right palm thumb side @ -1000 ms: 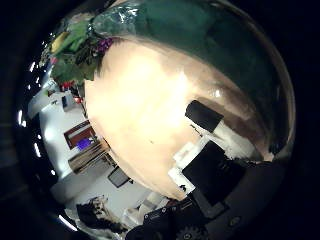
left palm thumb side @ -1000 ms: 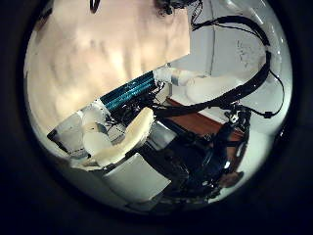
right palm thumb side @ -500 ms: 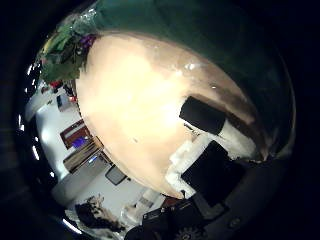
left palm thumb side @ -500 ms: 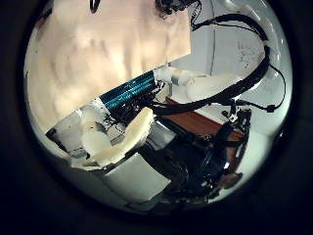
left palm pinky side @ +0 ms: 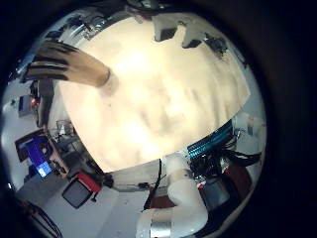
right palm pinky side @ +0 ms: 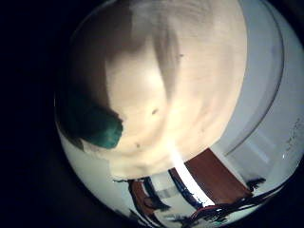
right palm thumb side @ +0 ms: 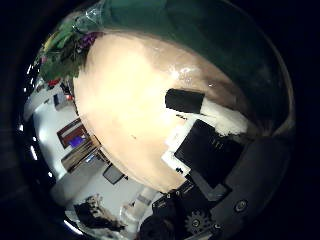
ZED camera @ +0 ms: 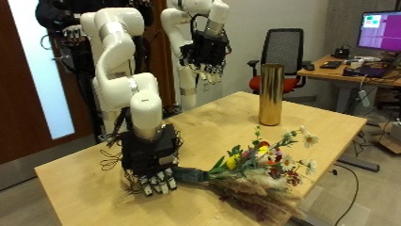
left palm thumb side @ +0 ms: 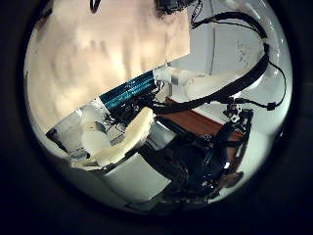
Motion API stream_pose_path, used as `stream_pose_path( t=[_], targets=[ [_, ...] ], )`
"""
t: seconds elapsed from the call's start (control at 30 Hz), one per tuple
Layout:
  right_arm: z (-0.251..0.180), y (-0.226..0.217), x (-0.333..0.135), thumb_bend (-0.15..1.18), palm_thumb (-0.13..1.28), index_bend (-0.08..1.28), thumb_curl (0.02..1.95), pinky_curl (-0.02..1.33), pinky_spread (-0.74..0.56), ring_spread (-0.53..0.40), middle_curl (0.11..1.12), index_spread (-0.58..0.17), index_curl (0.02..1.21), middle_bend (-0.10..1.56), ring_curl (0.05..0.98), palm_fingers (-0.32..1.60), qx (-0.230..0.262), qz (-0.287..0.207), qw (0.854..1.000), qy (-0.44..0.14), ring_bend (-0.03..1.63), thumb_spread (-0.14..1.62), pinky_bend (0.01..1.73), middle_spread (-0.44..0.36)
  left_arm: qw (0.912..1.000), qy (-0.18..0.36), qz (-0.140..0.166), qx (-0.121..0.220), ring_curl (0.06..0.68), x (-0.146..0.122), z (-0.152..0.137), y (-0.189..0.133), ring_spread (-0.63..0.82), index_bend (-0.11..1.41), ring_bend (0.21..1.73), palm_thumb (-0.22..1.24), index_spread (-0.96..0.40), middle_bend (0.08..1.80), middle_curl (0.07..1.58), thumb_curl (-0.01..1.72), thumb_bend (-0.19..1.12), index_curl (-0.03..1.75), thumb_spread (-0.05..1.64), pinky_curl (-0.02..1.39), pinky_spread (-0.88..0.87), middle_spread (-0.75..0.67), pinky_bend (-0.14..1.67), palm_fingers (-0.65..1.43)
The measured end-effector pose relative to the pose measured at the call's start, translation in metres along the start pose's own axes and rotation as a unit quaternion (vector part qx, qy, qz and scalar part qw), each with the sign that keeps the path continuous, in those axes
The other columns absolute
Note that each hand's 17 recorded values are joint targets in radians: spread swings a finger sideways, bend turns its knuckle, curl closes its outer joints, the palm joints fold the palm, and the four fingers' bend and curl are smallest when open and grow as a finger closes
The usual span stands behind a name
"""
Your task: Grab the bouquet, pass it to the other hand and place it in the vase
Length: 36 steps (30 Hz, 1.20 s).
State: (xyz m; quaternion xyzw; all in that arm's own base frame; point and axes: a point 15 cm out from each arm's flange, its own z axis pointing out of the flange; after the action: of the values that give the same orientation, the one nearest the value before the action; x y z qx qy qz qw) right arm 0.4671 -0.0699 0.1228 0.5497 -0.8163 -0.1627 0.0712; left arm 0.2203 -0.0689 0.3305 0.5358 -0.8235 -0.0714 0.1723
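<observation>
Your right hand (ZED camera: 153, 176) hangs with fingers spread beside the bouquet (ZED camera: 257, 169), poised to grasp its stem; your left hand (ZED camera: 204, 49) waits relaxed, above the table, to one side of the vase (ZED camera: 269, 93).

A light wooden counter (ZED camera: 88, 169) fills the lower part of the outside view, its top pale and bare toward the lower left corner. Behind it, at the upper left, a dark brown door frame (ZED camera: 12, 85) borders a tall bright pane (ZED camera: 56, 85) that lets in pale light. At the upper right, a black office chair (ZED camera: 286, 52) with an orange-red seat stands by a wooden desk (ZED camera: 358, 77) cluttered with small items. A monitor (ZED camera: 380, 30) at the far upper right glows purple and pink. The floor (ZED camera: 31, 174) at the lower left is grey. The wall behind the chair is pale.
</observation>
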Motion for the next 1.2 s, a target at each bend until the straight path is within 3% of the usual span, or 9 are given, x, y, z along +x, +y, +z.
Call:
stream_pose_path(
  t=[0.13,0.3,0.4,0.57,0.83,1.2],
  targets=[
    [-0.014,0.000,0.002,-0.01,0.96,0.75,0.51,0.50,-0.39,-0.263,0.71,-0.433,0.76,1.07,0.471,1.25,0.014,0.004,1.000,-0.010,1.30,0.87,1.23,-0.260,1.0000,0.000,-0.002,-0.001,0.193,-0.001,0.001,0.001,0.51,0.17,0.48,0.43,0.20,0.20,0.34,0.31,-0.03,0.32,0.96,0.31,0.50,0.37,0.20,0.17],
    [-0.047,0.000,0.021,0.00,1.07,0.87,0.55,0.57,-0.31,-0.239,0.78,-0.415,0.87,1.19,0.528,1.18,0.044,0.021,0.998,-0.030,1.38,0.86,1.35,-0.237,1.0000,0.000,-0.002,-0.003,0.193,-0.001,0.002,0.002,0.50,0.17,0.48,0.43,0.20,0.20,0.34,0.31,-0.03,0.32,0.96,0.31,0.49,0.36,0.20,0.18],
    [-0.066,0.004,0.023,0.00,1.11,0.95,0.57,0.63,-0.26,-0.218,0.82,-0.392,0.96,1.26,0.571,1.12,0.059,0.013,0.997,-0.050,1.42,0.94,1.40,-0.203,1.0000,0.001,-0.003,-0.004,0.192,-0.002,0.003,0.002,0.49,0.17,0.47,0.43,0.20,0.20,0.34,0.31,-0.03,0.32,0.96,0.30,0.50,0.36,0.20,0.18],
    [-0.088,0.025,0.008,0.03,1.24,0.97,0.61,0.68,-0.21,-0.202,0.83,-0.364,1.02,1.30,0.602,1.10,0.051,-0.016,0.994,-0.097,1.45,0.97,1.41,-0.175,1.0000,-0.001,-0.005,0.002,0.191,-0.003,0.000,0.000,0.49,0.17,0.47,0.43,0.20,0.20,0.34,0.31,-0.03,0.32,0.96,0.30,0.49,0.36,0.20,0.18],
    [-0.139,0.071,0.001,0.05,1.24,0.95,0.70,0.73,-0.19,-0.193,0.83,-0.339,1.09,1.32,0.623,1.10,0.049,-0.062,0.978,-0.194,1.46,0.93,1.38,-0.153,0.9998,0.002,-0.017,0.010,0.190,-0.010,-0.003,-0.002,0.49,0.17,0.47,0.43,0.19,0.20,0.34,0.31,-0.03,0.32,0.97,0.30,0.49,0.36,0.20,0.19],
    [-0.216,0.133,-0.013,0.02,1.23,0.93,0.81,0.79,-0.19,-0.194,0.82,-0.330,1.14,1.34,0.635,1.10,0.089,-0.138,0.934,-0.316,1.46,0.84,1.33,-0.139,0.9939,0.048,-0.066,0.074,0.187,-0.033,-0.029,-0.015,0.46,0.17,0.46,0.39,0.16,0.22,0.34,0.30,-0.03,0.34,0.98,0.30,0.45,0.32,0.20,0.26]
  ],
)
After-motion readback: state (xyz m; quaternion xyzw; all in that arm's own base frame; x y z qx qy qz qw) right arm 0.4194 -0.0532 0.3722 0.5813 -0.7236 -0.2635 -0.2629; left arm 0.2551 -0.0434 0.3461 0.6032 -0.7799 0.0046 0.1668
